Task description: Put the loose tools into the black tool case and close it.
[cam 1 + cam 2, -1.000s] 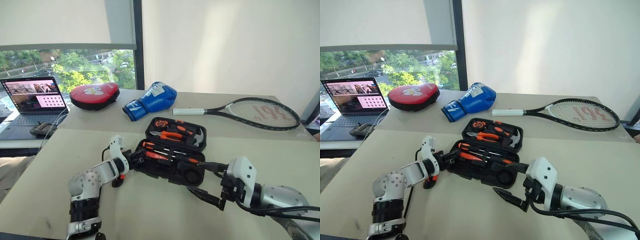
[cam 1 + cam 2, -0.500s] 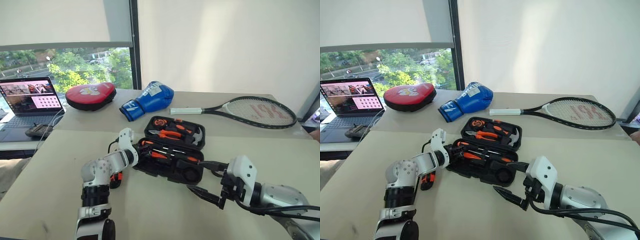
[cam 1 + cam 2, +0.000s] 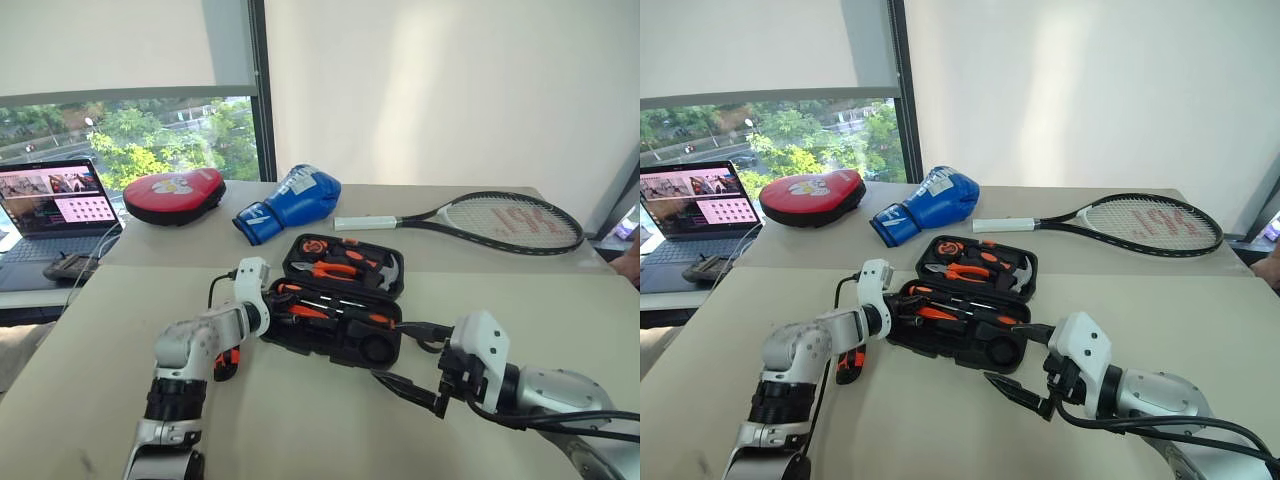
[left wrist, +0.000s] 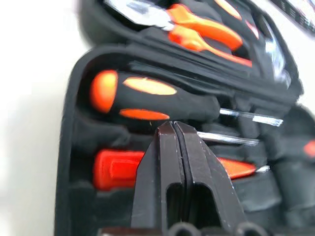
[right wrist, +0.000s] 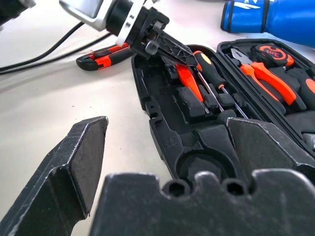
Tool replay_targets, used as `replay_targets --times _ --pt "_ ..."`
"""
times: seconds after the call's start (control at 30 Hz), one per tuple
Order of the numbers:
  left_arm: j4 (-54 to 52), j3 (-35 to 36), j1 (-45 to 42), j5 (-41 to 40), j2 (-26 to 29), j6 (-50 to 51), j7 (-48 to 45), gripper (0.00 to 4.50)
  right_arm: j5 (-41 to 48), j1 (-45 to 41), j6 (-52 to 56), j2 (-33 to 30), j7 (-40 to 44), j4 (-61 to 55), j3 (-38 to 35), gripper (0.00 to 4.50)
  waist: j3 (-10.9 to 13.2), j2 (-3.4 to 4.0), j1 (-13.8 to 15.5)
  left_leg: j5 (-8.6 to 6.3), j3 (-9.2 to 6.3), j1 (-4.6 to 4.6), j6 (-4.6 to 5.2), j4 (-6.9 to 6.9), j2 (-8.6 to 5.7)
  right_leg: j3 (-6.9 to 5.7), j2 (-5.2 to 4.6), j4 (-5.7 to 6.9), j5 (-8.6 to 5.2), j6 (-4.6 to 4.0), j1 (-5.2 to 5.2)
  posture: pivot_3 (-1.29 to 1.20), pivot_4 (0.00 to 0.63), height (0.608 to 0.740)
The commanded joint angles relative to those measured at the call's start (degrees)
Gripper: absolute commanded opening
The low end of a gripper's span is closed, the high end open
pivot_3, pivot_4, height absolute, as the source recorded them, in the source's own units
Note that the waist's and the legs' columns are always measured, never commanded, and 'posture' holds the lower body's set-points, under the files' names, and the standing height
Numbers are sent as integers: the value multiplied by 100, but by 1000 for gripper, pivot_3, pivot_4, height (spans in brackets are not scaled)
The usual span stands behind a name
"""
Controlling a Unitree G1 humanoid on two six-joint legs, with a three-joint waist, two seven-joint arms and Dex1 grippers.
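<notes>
Open black tool case, screwdrivers slotted.

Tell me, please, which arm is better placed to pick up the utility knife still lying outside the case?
Probably the left: its shut gripper is at the case's near-left end, and the knife lies on the table beside that arm. The open right gripper hovers at the case's other end.

You face a beige table under a plain pale wall. At your left a window shows green trees in daylight, with a white blind drawn partway down above it.
</notes>
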Motion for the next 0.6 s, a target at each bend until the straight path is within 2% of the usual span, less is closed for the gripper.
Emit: replay_targets --times 0.03,0.23,0.4,0.53,0.57,0.6 --pt "1042 -513 117 627 -37 -470 -201 82 22 -27 -81 -5 13 -82 -98 4500 -2 -2 60 3 -5 0 0 0 0 -2 -4 -1 -5 -9 4 0 150 740" --pt "1914 -963 -147 1227 -203 -1264 -464 82 52 35 -19 -45 3 -163 -163 4500 -21 -10 101 10 2 19 10 2 -4 -18 0 -3 -12 21 19 0 150 740" --pt "2067 -981 -106 1421 -284 -1702 -686 82 83 68 25 -54 -43 -229 -190 4500 -39 -8 155 11 1 31 16 2 -5 -30 -7 -10 -8 57 19 0 150 740" --pt "908 474 -345 125 -607 -1897 -718 82 115 65 43 -58 -59 -259 -224 4500 -32 -18 133 11 2 18 17 2 -5 -21 -19 -8 -13 67 16 0 150 740" --pt "551 786 -395 -143 -467 -1700 -703 82 122 57 33 -52 -50 -248 -231 4500 -16 -33 115 13 -2 -9 16 3 -2 -13 -24 -3 -4 78 -1 0 150 740" --pt "264 1047 -443 -315 -299 -1532 -627 317 124 35 19 -44 -37 -223 -226 4500 1 -58 97 20 -8 -36 10 5 -1 -8 -21 0 24 55 -21 0 150 740"
